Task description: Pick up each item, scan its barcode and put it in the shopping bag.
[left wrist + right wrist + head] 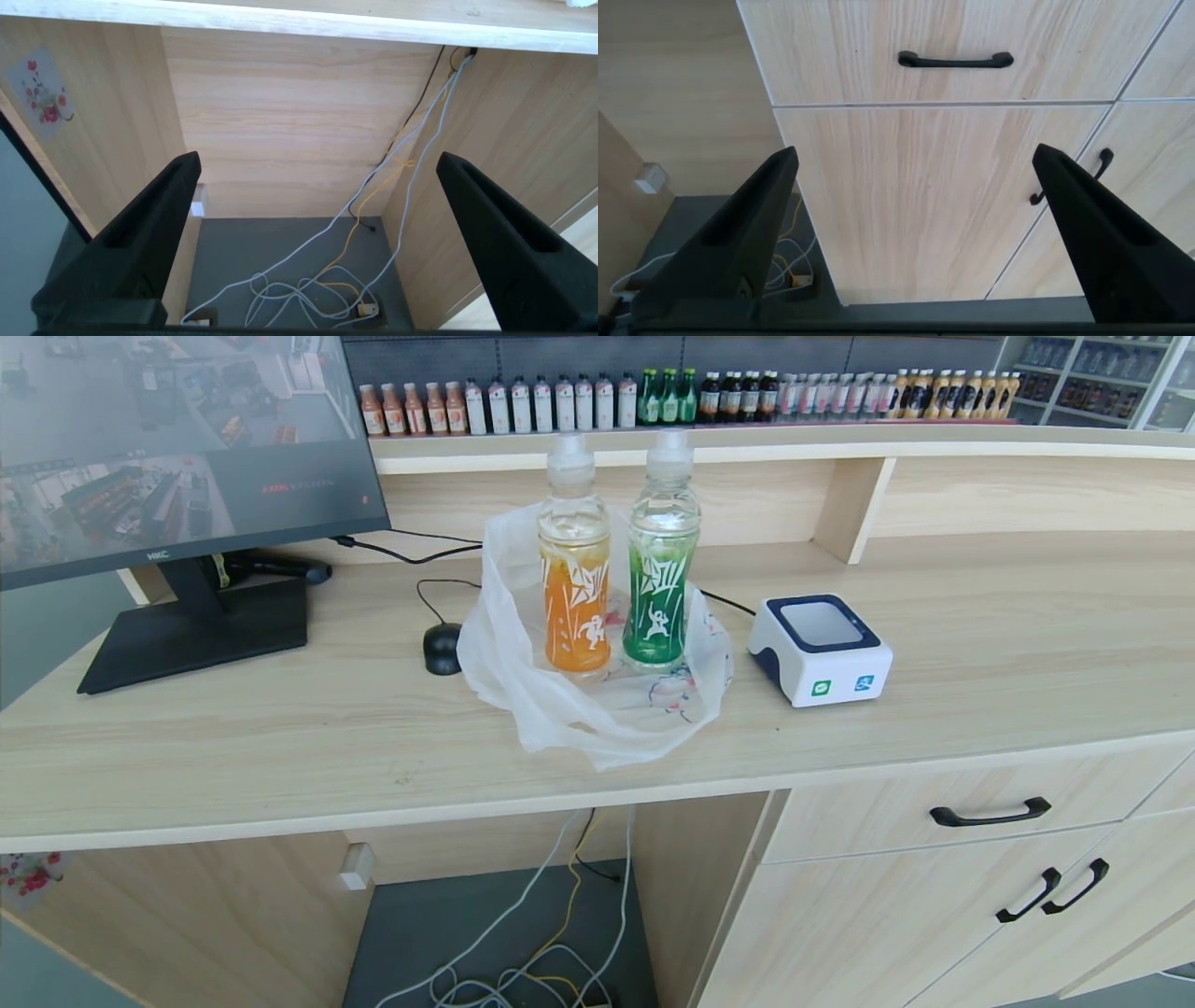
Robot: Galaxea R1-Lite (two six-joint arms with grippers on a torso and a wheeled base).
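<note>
Bright, even light covers the counter (pixel 280 737); shadows are faint, the recess (pixel 485 915) below sits dimmer, and straight edges bow.

Print first on the monitor (pixel 177 439): a short white logo on the lower bezel, and a row of red letters on the dark part of the screen. Now the orange bottle (pixel 574 588) and the green bottle (pixel 661 579): each label shows white leaf shapes and a small white figure, no words legible. The scanner (pixel 819 649) carries two little square icons in front, one green, one blue. The bag (pixel 597 714) shows a faint coloured print. Far back, the row of bottles (pixel 681 397) has labels too small to read. A flower sticker (pixel 45 89) bears no words.
</note>
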